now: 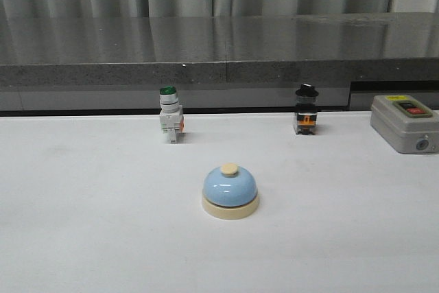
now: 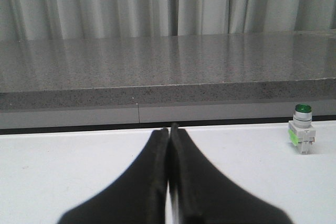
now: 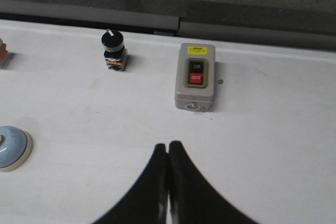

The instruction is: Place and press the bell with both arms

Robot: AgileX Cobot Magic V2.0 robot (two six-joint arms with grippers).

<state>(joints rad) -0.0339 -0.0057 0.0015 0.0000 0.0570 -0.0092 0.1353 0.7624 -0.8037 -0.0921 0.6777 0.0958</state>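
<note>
- Bell (image 1: 230, 192) stood upright mid-table (image 1: 82, 238), clear of both arms.
- Left end effector (image 2: 169, 135): fingers pressed together, holding nothing.
- Right end effector (image 3: 168, 148): fingers pressed together, holding nothing.

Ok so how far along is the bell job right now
The bell already stands upright on the white table, in front of the green-capped push-button and the black-capped switch, so placing looks done. Nothing is in hand: the left gripper and right gripper are both shut and empty, away from the bell. Pressing its cream knob looks like what remains.
</note>
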